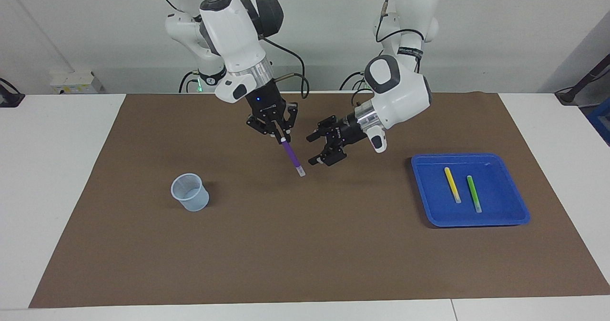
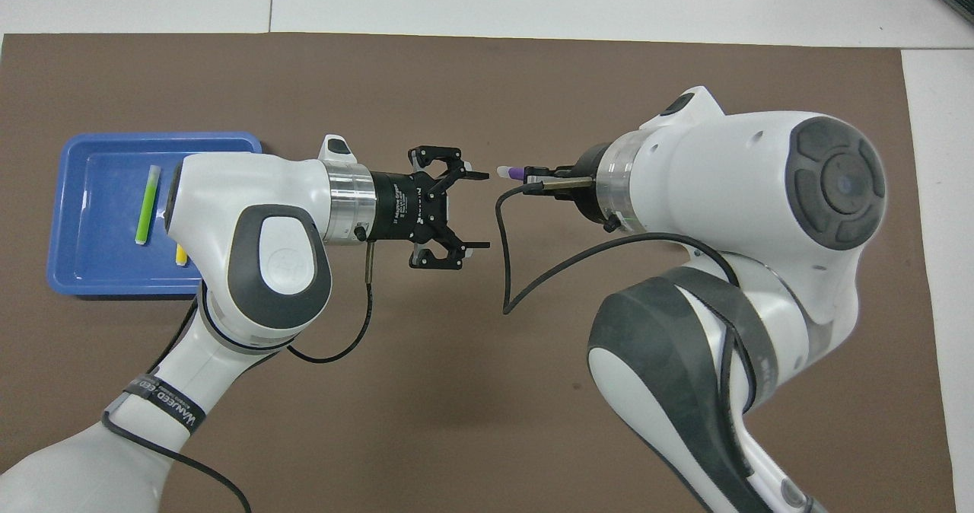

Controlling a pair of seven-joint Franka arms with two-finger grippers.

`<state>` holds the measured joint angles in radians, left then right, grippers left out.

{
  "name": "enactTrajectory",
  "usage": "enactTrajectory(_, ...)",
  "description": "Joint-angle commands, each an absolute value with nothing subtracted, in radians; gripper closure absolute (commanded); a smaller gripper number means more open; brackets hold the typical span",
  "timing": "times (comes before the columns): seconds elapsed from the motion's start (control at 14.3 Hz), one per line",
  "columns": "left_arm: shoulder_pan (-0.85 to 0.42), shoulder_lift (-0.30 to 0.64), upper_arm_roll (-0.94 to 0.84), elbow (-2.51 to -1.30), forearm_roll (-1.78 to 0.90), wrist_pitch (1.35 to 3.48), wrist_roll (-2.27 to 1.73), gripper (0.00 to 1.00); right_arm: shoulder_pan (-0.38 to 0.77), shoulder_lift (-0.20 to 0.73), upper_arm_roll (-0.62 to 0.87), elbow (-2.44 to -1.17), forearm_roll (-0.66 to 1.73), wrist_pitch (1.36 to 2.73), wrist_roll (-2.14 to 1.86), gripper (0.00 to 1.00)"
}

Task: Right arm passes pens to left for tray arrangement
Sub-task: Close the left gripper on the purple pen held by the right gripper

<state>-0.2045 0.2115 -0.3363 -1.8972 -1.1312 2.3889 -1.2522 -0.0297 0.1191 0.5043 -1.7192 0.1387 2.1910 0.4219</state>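
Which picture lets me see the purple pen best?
The facing view. There the purple pen shows nearly whole, hanging tilted from the shut right gripper, pale end down, beside the open left gripper. The overhead view shows only the pen's pale tip and a bit of purple; the gripper hides the rest.
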Motion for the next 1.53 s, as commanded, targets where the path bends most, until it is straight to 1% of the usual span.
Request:
enactTrajectory(0.0, -0.241, 0.201, -0.322, -1.91, -1.164, 2.454, -1.296, 0.07, -0.017, 0.127, 0.506, -1.707, 0.155, 2.198, 0.446, 1.0)
enactTrajectory(0.21, -0.239, 0.195, -0.324, -1.91, -1.166, 2.45, -1.301, 0.07, 0.003, 0.126, 0.506, -1.707, 0.153, 2.198, 0.477, 1.0)
enactTrajectory(0.42, -0.288, 0.199, -0.324, -1.91, -1.166, 2.511, -1.331, 0.08, 0.006, 0.127, 0.506, -1.707, 0.153, 2.198, 0.479, 1.0)
enactTrajectory(0.49, -0.305, 0.201, -0.324, -1.911, -1.166, 2.532, -1.336, 0.19, 0.006, 0.127, 0.506, -1.706, 0.153, 2.198, 0.479, 1.0)
enactTrajectory(0.56, -0.313, 0.199, -0.322, -1.914, -1.166, 2.53, -1.335, 0.6, 0.008, 0.127, 0.506, -1.706, 0.155, 2.198, 0.48, 1.0)
enactTrajectory(0.63, -0.308, 0.196, -0.324, -1.914, -1.164, 2.519, -1.333, 0.97, 0.008, 0.127, 0.506, -1.706, 0.153, 2.198, 0.48, 1.0)
enactTrajectory(0.7, -0.308, 0.192, -0.322, -1.913, -1.163, 2.513, -1.333, 1.0, 0.011, 0.126, 0.506, -1.706, 0.153, 2.198, 0.482, 1.0)
enactTrajectory(1.12, -0.282, 0.178, -0.321, -1.914, -1.163, 2.462, -1.328, 1.0, 0.014, 0.127, 0.506, -1.704, 0.153, 2.215, 0.494, 1.0)
enactTrajectory(1.19, -0.282, 0.178, -0.319, -1.914, -1.163, 2.462, -1.33, 0.88, 0.014, 0.127, 0.506, -1.704, 0.153, 2.218, 0.492, 1.0)
enactTrajectory(1.26, -0.281, 0.178, -0.319, -1.914, -1.163, 2.461, -1.327, 0.97, 0.014, 0.127, 0.506, -1.704, 0.153, 2.218, 0.492, 1.0)
enactTrajectory(1.32, -0.281, 0.178, -0.319, -1.914, -1.161, 2.459, -1.324, 1.0, 0.014, 0.127, 0.508, -1.704, 0.153, 2.218, 0.492, 1.0)
enactTrajectory(1.46, -0.279, 0.175, -0.319, -1.913, -1.16, 2.442, -1.312, 1.0, 0.014, 0.127, 0.508, -1.704, 0.153, 2.218, 0.492, 1.0)
